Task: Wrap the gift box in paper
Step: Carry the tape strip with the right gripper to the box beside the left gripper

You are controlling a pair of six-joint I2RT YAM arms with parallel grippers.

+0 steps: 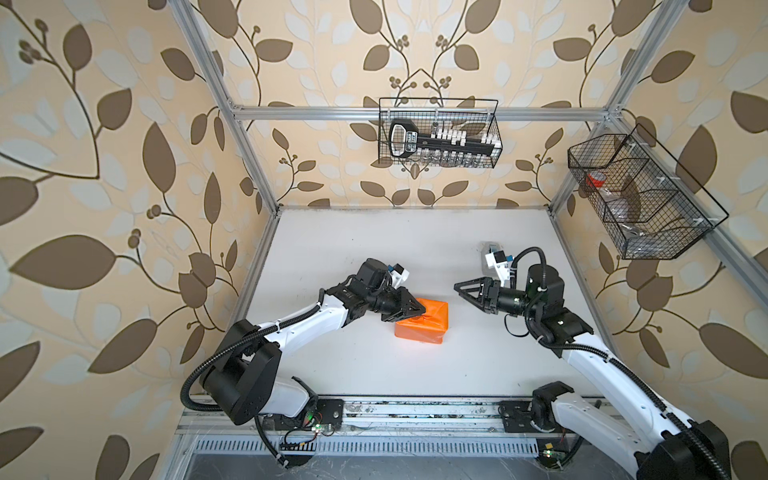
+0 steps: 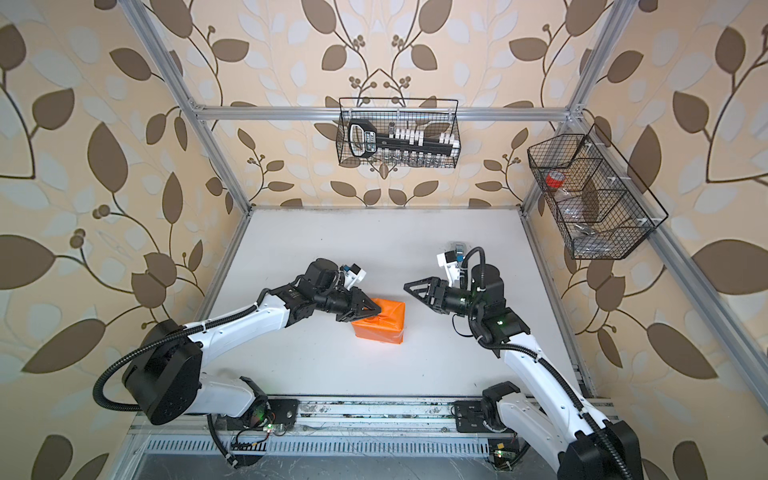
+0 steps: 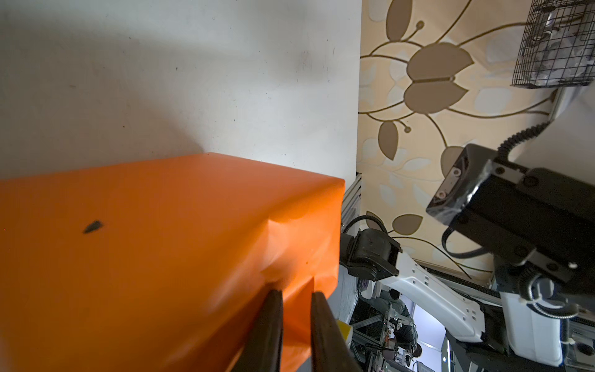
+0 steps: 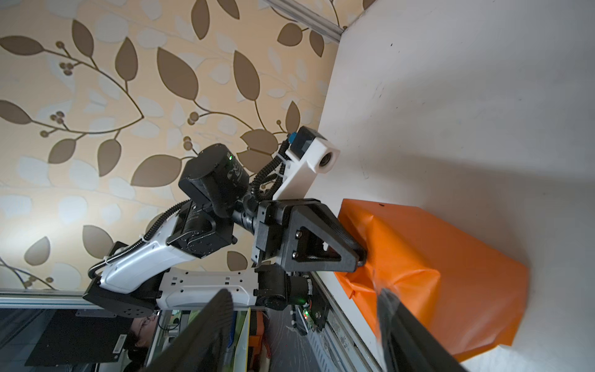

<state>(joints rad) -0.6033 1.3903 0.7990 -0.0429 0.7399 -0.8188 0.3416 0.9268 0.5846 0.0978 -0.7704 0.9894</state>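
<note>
Left jaws pinch the paper (image 1: 432, 316) end fold, narrow; right jaws gape wide, well apart. Fold likely needs firm, gentle pressing flat, no tearing.

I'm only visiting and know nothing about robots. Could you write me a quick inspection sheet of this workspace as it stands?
Surface: white table, faint scuff marks.
Job's things: orange paper covers the gift box, which is hidden beneath it.
Clutter: small grey item at the back, half hidden behind the right arm.
Grippers: left gripper jaws pinch a paper fold at the wrapped box's end; right gripper jaws open, apart from the box.
Cables: black hoses loop along both arms, away from the paper.
Surroundings: leaf wallpaper; two wire baskets hang on the metal frame.
</note>
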